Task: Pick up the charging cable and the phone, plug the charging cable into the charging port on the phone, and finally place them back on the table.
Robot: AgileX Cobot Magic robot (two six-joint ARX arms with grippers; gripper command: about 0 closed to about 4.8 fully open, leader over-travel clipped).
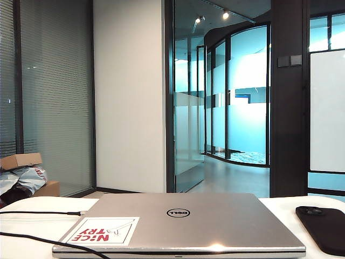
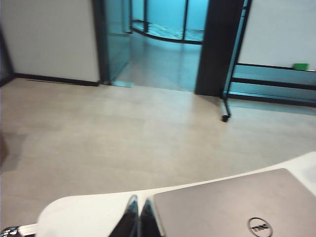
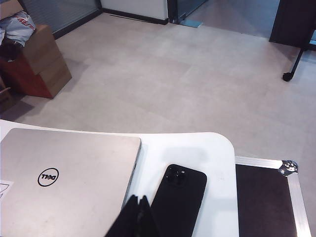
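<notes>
I have both arms hanging above the white tabletop point(image 3: 217, 148) with nothing in hand: the left gripper point(image 2: 138, 218) is clenched, fingertips together, over the tabletop just off a far corner of the silver Dell laptop point(image 1: 180, 224), and the right gripper point(image 3: 138, 210) is likewise clenched, between the laptop and the phone point(image 3: 178, 200). The phone lies flat, camera bump up, just beside the laptop on its right in the exterior view. The charging cable point(image 1: 40, 212) runs across the tabletop to the laptop's left, its pale tip near the laptop's edge. To start well, I judge each gripper must spread before descending, the left squarely over the cable just behind its tip, the right across the phone's long edges. The phone's near end is cut off, its charging port is not visible, and I cannot tell whether the cable's tip touches the laptop.
</notes>
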